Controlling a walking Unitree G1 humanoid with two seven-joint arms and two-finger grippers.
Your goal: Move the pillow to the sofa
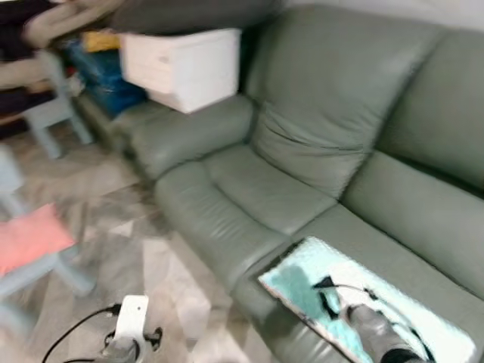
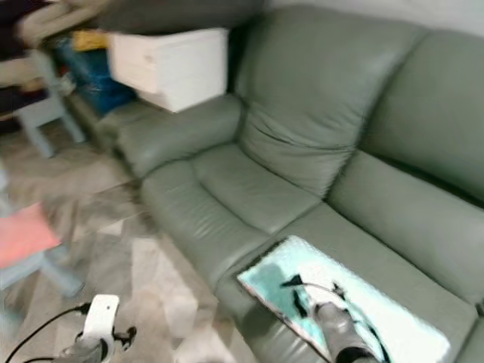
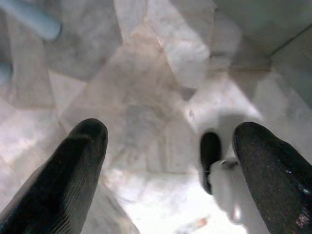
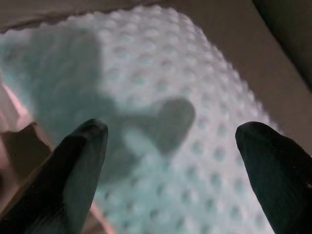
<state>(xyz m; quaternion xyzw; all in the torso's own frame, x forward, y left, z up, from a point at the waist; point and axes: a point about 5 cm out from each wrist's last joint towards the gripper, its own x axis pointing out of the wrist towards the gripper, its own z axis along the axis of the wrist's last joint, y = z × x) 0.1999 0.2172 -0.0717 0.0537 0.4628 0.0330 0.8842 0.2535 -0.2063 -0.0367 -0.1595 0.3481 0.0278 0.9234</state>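
A pale mint pillow (image 1: 318, 272) with a bumpy dotted surface (image 4: 165, 87) lies flat on the front edge of the grey-green sofa (image 1: 325, 113) seat. My right gripper (image 1: 327, 296) hovers just above the pillow, its fingers (image 4: 78, 161) open and spread with nothing between them. My left gripper (image 3: 168, 156) hangs low over the marbled floor (image 3: 146, 97), open and empty.
A white box (image 1: 185, 64) rests on the sofa's left armrest. Blue bags and light blue stools (image 1: 53, 106) stand at the left, one holding a pink cushion (image 1: 30, 238). A white device with a black cable (image 1: 130, 318) shows near my left arm.
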